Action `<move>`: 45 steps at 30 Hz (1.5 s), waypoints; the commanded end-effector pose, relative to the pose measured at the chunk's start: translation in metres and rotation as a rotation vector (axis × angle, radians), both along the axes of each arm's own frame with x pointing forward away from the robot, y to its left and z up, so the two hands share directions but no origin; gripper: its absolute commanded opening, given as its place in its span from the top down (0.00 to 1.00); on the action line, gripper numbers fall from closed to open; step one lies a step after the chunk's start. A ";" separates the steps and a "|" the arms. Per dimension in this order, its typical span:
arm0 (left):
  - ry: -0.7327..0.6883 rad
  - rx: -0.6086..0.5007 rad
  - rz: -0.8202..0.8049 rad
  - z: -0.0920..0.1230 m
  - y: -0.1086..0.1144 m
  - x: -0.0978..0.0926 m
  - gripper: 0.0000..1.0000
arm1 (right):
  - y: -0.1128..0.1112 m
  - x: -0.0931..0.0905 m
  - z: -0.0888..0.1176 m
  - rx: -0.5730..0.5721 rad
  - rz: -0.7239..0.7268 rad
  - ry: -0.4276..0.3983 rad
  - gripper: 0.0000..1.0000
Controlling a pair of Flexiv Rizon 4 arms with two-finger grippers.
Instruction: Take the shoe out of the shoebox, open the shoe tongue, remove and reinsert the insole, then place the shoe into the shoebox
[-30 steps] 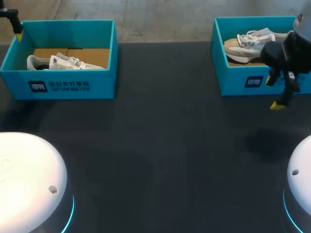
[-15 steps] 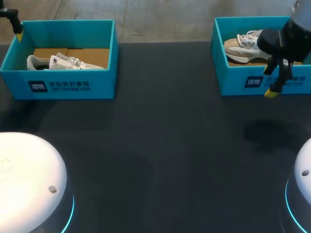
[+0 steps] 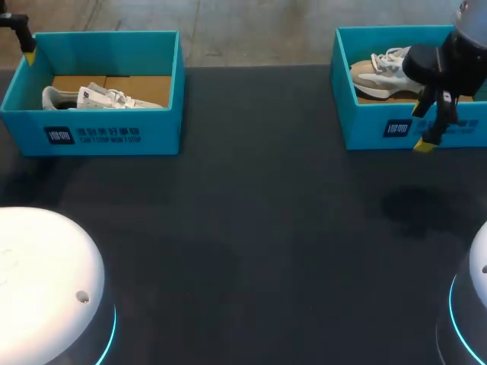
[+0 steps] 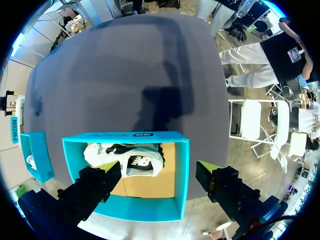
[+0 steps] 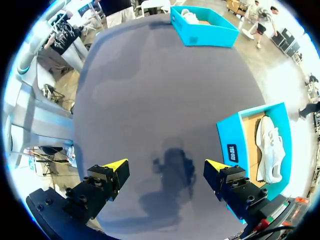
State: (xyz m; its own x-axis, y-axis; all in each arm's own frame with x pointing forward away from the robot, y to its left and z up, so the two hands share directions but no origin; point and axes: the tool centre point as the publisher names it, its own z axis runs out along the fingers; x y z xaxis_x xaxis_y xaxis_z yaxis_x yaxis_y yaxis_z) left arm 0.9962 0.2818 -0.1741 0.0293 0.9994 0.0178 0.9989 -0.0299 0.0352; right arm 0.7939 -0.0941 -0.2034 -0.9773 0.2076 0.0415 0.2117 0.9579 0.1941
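A white shoe (image 3: 91, 97) lies in the left blue shoebox (image 3: 106, 137). A beige and white shoe (image 3: 380, 72) lies in the right blue shoebox (image 3: 369, 125). My right gripper (image 3: 428, 131) hangs open over the front wall of the right box, holding nothing. In the right wrist view my right gripper (image 5: 165, 167) is above bare table, with the right box (image 5: 227, 135) and its shoe (image 5: 270, 145) beside it. My left gripper (image 3: 27, 46) sits at the far left corner of the left box. Seen from its own wrist, my left gripper (image 4: 159, 175) is open above the box (image 4: 182, 170) and the white shoe (image 4: 125, 160).
The dark table (image 3: 251, 213) stretches between and in front of the two boxes. The white round bases of my arms (image 3: 46, 281) (image 3: 472, 296) stand at the front corners. The far box (image 5: 202, 27) shows across the table in the right wrist view.
My right gripper moved forward and a little left, from in front of the right box to over its front wall, then stayed still. The left arm has not moved.
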 end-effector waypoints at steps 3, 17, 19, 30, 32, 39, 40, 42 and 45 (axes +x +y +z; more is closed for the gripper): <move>-0.002 0.003 0.000 0.000 0.000 -0.001 0.00 | 0.000 0.000 0.000 -0.002 -0.001 -0.001 0.00; -0.002 0.003 0.000 0.000 0.000 -0.001 0.00 | -0.036 0.064 0.014 -0.072 -0.520 0.028 0.00; -0.002 0.003 0.000 0.000 0.000 -0.001 0.00 | -0.047 0.077 0.014 -0.090 -0.593 0.031 0.00; -0.002 0.003 0.000 0.000 0.000 -0.001 0.00 | -0.097 0.142 0.016 -0.059 -1.007 0.160 0.00; -0.002 0.003 0.000 0.000 0.000 -0.001 0.00 | -0.097 0.142 0.016 -0.059 -1.007 0.160 0.00; -0.002 0.003 0.000 0.000 0.000 -0.001 0.00 | -0.097 0.142 0.016 -0.059 -1.007 0.160 0.00; -0.002 0.003 0.000 0.000 0.000 -0.001 0.00 | -0.097 0.142 0.016 -0.059 -1.007 0.160 0.00; -0.002 0.003 0.000 0.000 0.000 -0.001 0.00 | -0.097 0.142 0.016 -0.059 -1.007 0.160 0.00; -0.002 0.003 0.000 0.000 0.000 -0.001 0.00 | -0.097 0.149 0.013 -0.077 -1.052 0.160 0.00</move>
State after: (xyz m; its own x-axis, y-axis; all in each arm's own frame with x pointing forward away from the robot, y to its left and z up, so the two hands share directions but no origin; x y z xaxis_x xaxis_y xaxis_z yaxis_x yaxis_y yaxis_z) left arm 0.9962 0.2818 -0.1741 0.0293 0.9994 0.0180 0.9989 -0.0299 0.0352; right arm 0.9368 -0.1919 -0.1876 -0.3291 0.9368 0.1189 0.9442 0.3250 0.0526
